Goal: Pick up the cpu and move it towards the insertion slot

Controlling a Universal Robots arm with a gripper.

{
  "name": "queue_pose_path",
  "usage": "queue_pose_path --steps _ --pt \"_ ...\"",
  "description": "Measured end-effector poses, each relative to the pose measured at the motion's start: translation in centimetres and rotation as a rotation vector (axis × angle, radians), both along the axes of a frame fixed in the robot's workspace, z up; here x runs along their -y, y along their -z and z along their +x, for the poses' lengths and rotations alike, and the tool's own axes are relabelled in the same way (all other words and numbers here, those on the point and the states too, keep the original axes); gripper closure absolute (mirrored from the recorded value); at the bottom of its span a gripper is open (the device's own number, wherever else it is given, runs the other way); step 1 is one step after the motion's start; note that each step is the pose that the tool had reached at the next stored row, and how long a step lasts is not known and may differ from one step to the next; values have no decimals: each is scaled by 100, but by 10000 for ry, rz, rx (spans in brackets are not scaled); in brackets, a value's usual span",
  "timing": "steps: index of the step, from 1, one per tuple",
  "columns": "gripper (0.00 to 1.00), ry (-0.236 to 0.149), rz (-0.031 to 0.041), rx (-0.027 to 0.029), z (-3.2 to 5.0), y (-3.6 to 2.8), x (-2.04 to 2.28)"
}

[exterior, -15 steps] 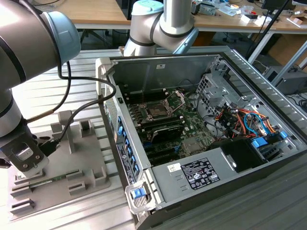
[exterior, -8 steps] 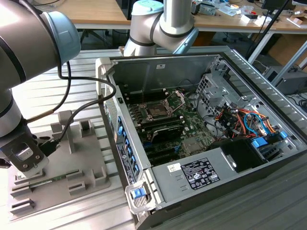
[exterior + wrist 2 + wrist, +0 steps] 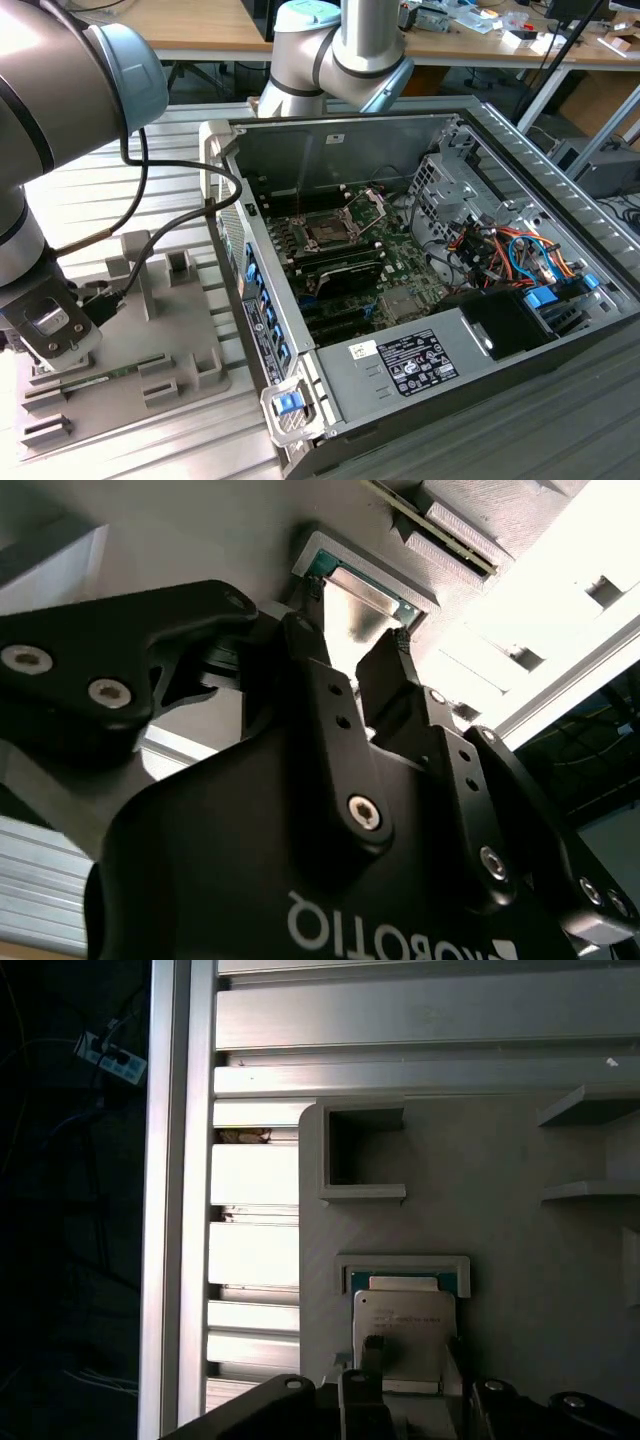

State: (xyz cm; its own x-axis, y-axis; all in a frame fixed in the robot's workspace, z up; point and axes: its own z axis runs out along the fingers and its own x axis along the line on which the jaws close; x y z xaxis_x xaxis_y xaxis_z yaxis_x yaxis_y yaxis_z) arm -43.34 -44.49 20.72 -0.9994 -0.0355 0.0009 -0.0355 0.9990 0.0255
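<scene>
The cpu (image 3: 362,592) is a flat silvery square with a green edge, lying in a walled pocket of the grey holder plate (image 3: 520,1220). My gripper (image 3: 355,630) stands over it, its two black fingers partly open over the chip. In the first wrist view the cpu (image 3: 405,1325) still rests within the pocket frame, with the fingertips (image 3: 372,1352) across its near part. The insertion slot (image 3: 328,230), dark with a silver frame and raised bracket, sits on the motherboard inside the open computer case, well off to the exterior view's right of my wrist (image 3: 48,330).
The grey holder plate (image 3: 160,330) carries raised blocks and other pockets (image 3: 362,1155). It lies on a slatted aluminium table (image 3: 255,1250). The case wall (image 3: 235,250) stands between plate and motherboard. Cables (image 3: 500,250) and a power supply (image 3: 420,360) fill the case's right side.
</scene>
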Motion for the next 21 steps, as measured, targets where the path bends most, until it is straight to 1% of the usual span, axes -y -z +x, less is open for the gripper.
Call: queue_pose_path --steps 4,6,7,13,19,21 --pt "40 0 0 0 0 0 0" --pt "40 0 0 0 0 1 0" --pt "34 0 0 0 0 1 0" --pt "34 -1 2 2 -1 13 0" --pt "34 1 7 0 -2 54 -15" --pt "34 -1 33 0 -1 84 -32"
